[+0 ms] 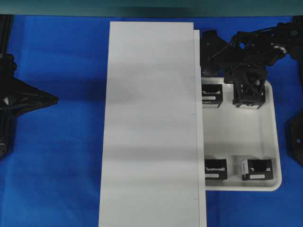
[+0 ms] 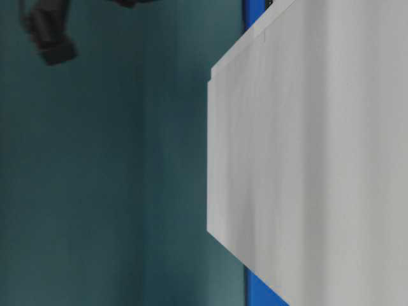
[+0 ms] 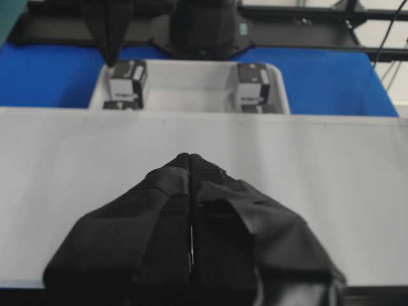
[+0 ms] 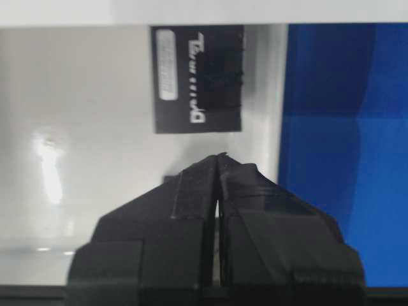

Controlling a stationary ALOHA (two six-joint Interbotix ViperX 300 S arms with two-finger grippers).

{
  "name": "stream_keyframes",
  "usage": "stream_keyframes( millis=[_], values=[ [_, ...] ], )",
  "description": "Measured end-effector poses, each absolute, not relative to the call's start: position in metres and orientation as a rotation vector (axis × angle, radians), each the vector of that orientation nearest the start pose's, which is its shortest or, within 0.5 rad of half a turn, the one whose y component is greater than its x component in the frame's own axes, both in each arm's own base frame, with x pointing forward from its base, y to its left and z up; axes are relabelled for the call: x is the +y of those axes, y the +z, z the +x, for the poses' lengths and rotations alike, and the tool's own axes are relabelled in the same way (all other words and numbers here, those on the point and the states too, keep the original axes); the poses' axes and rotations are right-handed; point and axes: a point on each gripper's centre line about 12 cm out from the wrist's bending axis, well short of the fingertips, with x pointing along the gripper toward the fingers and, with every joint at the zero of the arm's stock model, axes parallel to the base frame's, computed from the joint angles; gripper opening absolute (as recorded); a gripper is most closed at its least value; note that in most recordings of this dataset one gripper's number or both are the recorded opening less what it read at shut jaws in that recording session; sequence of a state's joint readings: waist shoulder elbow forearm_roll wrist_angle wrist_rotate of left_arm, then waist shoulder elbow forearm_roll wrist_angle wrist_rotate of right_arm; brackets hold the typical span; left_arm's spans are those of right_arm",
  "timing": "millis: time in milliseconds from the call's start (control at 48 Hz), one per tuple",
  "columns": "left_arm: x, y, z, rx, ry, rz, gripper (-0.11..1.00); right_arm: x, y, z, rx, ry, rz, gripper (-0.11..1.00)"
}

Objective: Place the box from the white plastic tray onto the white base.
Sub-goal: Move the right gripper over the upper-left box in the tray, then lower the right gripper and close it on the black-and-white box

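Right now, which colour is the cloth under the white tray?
Blue cloth; it shows best in the overhead view, around the white tray.

Lettering on the little black boxes, none of it readable

Four small black cuboid boxes are sitting in the glossy white rimmed plastic tray (image 1: 265, 142), each showing white print on top, but it's coming out too blurry to spell: the far-left one (image 1: 212, 98), the near-left one (image 1: 216, 168), the near-right one (image 1: 258, 169). In the right wrist view one box (image 4: 197, 78) is showing sideways white letters plus a pale label strip, still unreadable.
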State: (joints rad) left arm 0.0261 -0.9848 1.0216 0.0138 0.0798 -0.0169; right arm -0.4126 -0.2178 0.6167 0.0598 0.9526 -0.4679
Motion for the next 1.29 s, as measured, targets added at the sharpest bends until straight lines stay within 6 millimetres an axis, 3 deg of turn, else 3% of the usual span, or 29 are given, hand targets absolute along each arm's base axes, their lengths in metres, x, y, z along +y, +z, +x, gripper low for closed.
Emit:
stream_keyframes(
  millis=[125,354,438,750,1292],
  values=[
    [0.005,0.318,0.2,0.113,0.027,-0.006,-0.07,-0.115,0.187,0.274,1.362,0.004,-0.074,0.24],
    [0.005,0.318,0.2,0.113,0.027,-0.005,-0.07,-0.118,0.171,0.274,1.371,-0.008,-0.058,0.86],
    [0.005,0.318,0.2,0.112,0.027,-0.005,-0.07,-0.118,0.168,0.275,1.359,-0.016,-0.06,0.98],
    [0.005,0.318,0.2,0.115,0.027,-0.005,-0.07,-0.118,0.16,0.281,1.328,-0.056,-0.013,0.99],
    [0.005,0.318,0.2,0.117,0.027,-0.006,-0.07,-0.11,0.131,0.297,1.346,-0.047,0.001,0.99]
  ],
)
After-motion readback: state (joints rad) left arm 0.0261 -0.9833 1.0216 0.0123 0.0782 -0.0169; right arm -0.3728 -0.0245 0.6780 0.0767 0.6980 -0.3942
